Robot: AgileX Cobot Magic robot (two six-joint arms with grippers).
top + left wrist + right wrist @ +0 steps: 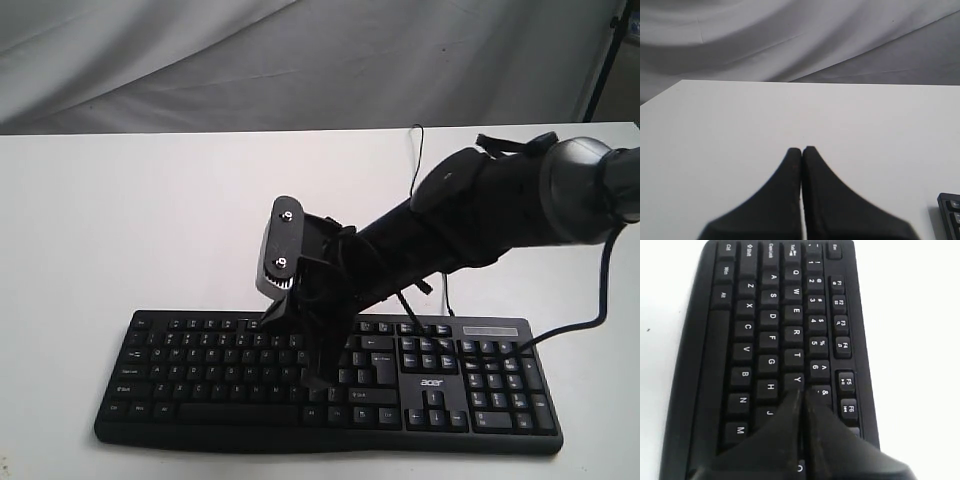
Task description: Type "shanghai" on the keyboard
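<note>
One keyboard (pixel 200 375) spans the exterior view sideways, number pad (pixel 495 385) right.

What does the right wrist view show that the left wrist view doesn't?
Only the right wrist view: the keyboard filling the picture, its letters readable, and the right fingers pressed together with their tips near the Y key.
Only the left wrist view: the grey cloth beyond the table, and the left fingers, shut and off the keyboard.
Both: a pair of shut black fingers, white table and some keyboard, though the left wrist view catches just a corner of it.
</note>
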